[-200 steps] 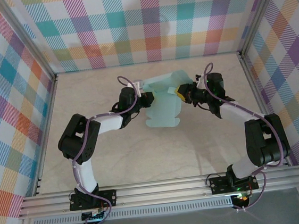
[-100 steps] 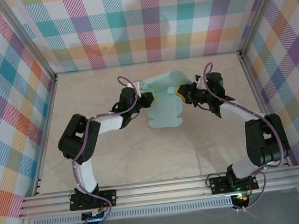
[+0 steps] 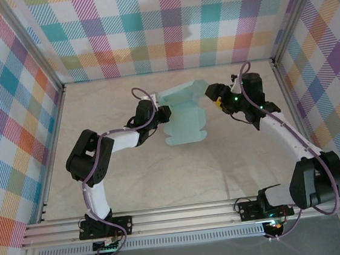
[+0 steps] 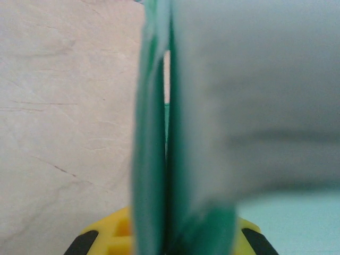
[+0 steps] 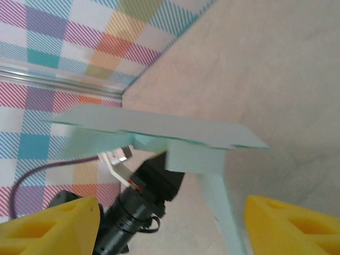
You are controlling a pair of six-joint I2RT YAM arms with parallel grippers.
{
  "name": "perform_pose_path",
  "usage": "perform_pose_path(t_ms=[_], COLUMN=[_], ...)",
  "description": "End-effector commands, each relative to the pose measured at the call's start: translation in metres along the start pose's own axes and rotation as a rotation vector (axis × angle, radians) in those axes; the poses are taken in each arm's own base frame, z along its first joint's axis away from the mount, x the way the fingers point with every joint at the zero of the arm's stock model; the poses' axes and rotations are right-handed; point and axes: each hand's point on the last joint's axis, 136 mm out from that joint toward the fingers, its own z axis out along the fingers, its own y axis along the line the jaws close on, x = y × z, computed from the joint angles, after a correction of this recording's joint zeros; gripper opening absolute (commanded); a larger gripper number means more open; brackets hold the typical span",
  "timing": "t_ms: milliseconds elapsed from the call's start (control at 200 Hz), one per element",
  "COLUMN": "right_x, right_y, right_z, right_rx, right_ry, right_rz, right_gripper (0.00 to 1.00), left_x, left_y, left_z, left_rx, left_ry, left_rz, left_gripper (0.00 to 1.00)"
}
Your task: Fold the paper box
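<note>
On the table [image 3: 163, 177], far half: paper box [image 3: 184, 118], pale mint card, partly folded.
Left gripper [image 3: 165, 113] pinches its left edge, fingers pressed together on the card; right gripper [image 3: 214, 94] spread wide just beside the raised upper-right flap, holding nothing.

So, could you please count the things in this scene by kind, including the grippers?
paper box: 1
grippers: 2 (left gripper, right gripper)
total: 3
</note>
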Motion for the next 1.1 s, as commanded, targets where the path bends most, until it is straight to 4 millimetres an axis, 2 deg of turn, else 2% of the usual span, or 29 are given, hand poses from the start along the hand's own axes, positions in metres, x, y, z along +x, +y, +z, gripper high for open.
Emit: perform_pose_path(t_ms=[0, 190, 300, 410, 615, 865, 1005, 1095], right_x=[-0.002, -0.006, -0.004, 0.000, 0.007, 0.021, 0.026, 0.027], right_y=[0.006, 0.061, 0.082, 0.092, 0.086, 0.071, 0.068, 0.068], right_z=[-0.009, 0.002, 0.021, 0.044, 0.073, 0.088, 0.095, 0.100], right_rx=[0.112, 0.166, 0.181, 0.192, 0.230, 0.266, 0.257, 0.248], right_ry=[-0.005, 0.006, 0.035, 0.083, 0.169, 0.234, 0.260, 0.267], right_rz=[-0.125, -0.322, -0.376, -0.393, -0.325, -0.288, -0.273, -0.266], right_gripper=[0.72, 0.71, 0.69, 0.68, 0.66, 0.53, 0.51, 0.46], left_x=[-0.014, -0.021, -0.024, -0.027, -0.034, -0.038, -0.039, -0.039], left_y=[0.016, 0.031, 0.028, 0.023, 0.019, 0.016, 0.013, 0.012], left_z=[-0.003, -0.008, -0.010, -0.013, -0.020, -0.022, -0.024, -0.025], left_rx=[-0.091, -0.179, -0.166, -0.152, -0.143, -0.136, -0.122, -0.115], left_ry=[-0.053, -0.078, -0.089, -0.097, -0.117, -0.122, -0.126, -0.129], left_rz=[0.085, 0.140, 0.135, 0.133, 0.108, 0.089, 0.089, 0.095], left_gripper=[0.00, 0.00, 0.00, 0.00, 0.00, 0.00, 0.00, 0.00])
